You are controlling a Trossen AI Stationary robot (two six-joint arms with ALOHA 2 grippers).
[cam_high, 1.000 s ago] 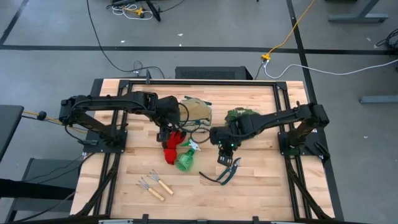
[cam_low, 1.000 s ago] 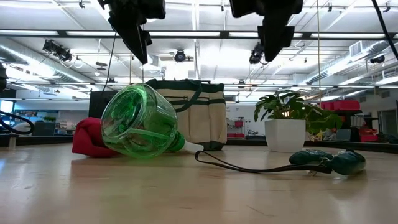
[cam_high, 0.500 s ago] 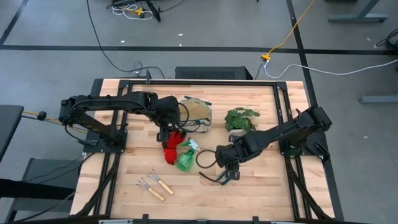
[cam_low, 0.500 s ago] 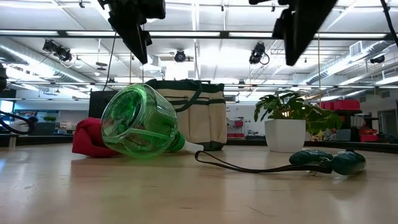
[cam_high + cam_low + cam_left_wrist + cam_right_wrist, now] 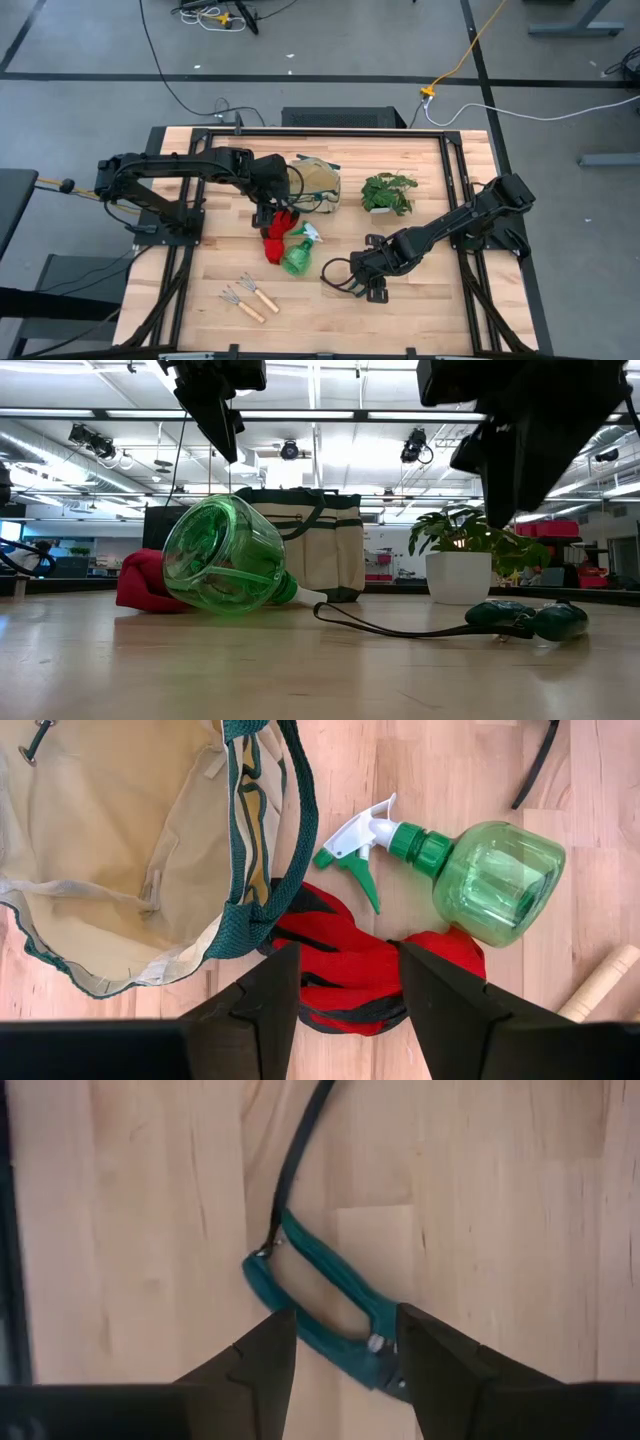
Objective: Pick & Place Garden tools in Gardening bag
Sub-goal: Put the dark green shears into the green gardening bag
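Note:
The green-handled pruning shears (image 5: 330, 1275) lie flat on the table with a black strap (image 5: 335, 270); my right gripper (image 5: 345, 1330) hangs open just above them (image 5: 525, 618), touching nothing. My left gripper (image 5: 345, 990) stands open, high over the red gloves (image 5: 350, 970), which lie bunched on the table against the cream gardening bag (image 5: 110, 850). The green spray bottle (image 5: 297, 255) lies on its side beside the gloves, nozzle toward the bag. Two wooden-handled rakes (image 5: 250, 295) lie near the front left.
A potted plant (image 5: 385, 192) stands at the back right, beside the bag (image 5: 315, 180). Bare wood lies to the right of the shears and along the table's near edge. In the low view the left gripper (image 5: 215, 410) and right gripper (image 5: 520, 460) hang above the tools.
My right gripper has swung from beside the plant toward the table's near edge and come down, rolling a little, and now hangs over the shears. The shears, bottle, gloves and bag lie as before.

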